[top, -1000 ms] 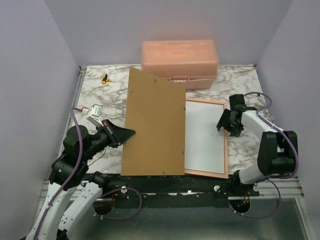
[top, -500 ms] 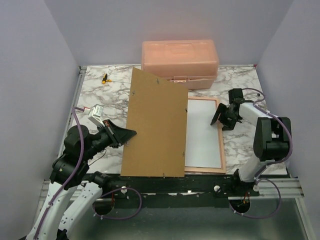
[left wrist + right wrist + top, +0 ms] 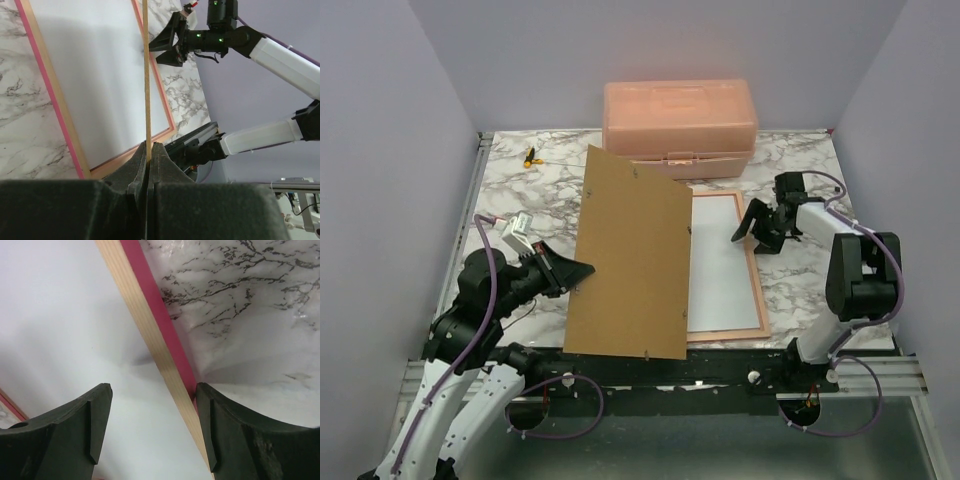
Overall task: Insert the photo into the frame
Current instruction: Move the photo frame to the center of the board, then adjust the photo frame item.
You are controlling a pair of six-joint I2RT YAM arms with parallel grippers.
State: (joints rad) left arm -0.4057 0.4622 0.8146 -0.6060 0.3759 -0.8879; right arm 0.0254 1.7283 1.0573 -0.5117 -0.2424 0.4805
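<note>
My left gripper (image 3: 582, 268) is shut on the left edge of the brown backing board (image 3: 630, 260) and holds it tilted up over the left part of the frame (image 3: 757, 282). The board shows edge-on (image 3: 146, 75) between the closed fingers of the left gripper (image 3: 148, 147). The frame lies flat on the table, with the photo (image 3: 720, 265) inside it, white back up. My right gripper (image 3: 748, 236) is open and straddles the frame's right border (image 3: 150, 335). One fingertip (image 3: 100, 410) is over the photo (image 3: 60, 315); the other (image 3: 205, 410) touches the border's pink outer edge.
A salmon-pink lidded box (image 3: 680, 125) stands at the back, just behind the board and frame. A small yellow and black object (image 3: 529, 156) lies at the back left. The marble table (image 3: 520, 195) is walled by grey panels on three sides.
My right gripper has moved left and back onto the frame's right border and opened slightly. The frame has shifted a little to the left. The left gripper and the board have barely moved.
</note>
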